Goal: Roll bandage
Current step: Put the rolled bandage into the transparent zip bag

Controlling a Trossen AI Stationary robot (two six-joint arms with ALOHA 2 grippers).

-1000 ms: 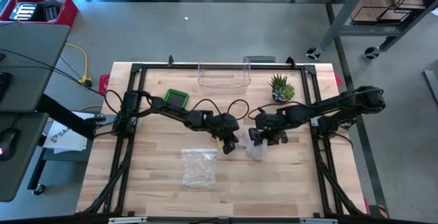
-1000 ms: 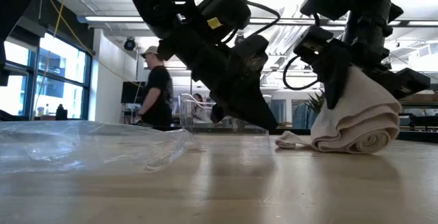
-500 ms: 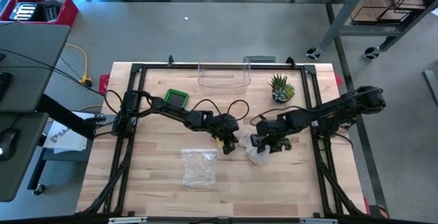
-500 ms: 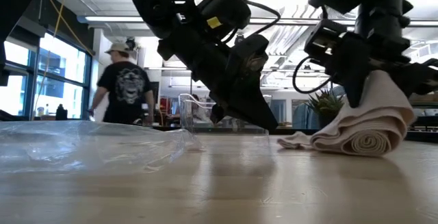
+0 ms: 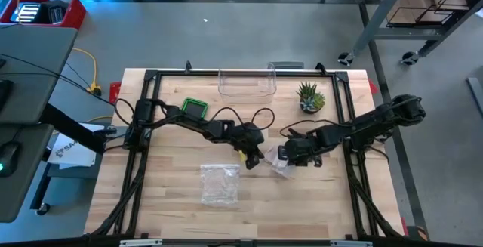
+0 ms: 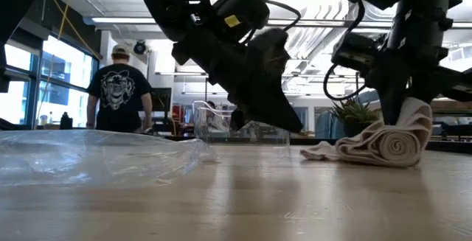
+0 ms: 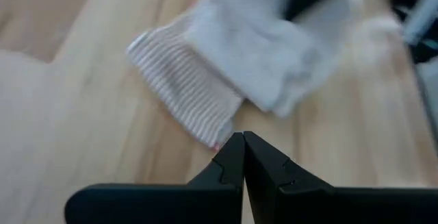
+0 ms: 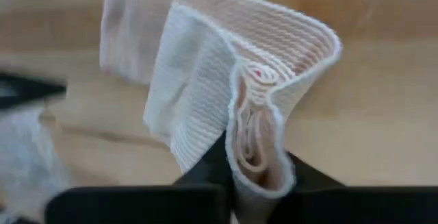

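Note:
The bandage is a cream ribbed strip lying right of the table's middle. One end is wound into a roll. Its loose tail lies flat on the wood toward my left gripper. My right gripper stands over the roll, shut on it. My left gripper is shut, its tip at the edge of the tail's ribbed end. I cannot tell whether it touches the cloth. My right gripper pinches the rolled end of the bandage between its two fingers, several wound layers squeezed flat between them. The fingers come steeply from above. The roll's lower side rests on the table, and the tail trails off slack.
A crumpled clear plastic bag lies near the table's front, left of the bandage. At the far edge stand a clear plastic box, a small plant and a green-rimmed object. A person walks in the room behind.
My right gripper has swung a little toward the table's near edge, rolled its wrist, and closed in on the roll. The roll's held top now looks narrower and the roll has shifted slightly with the gripper. The tail has stayed on the table.

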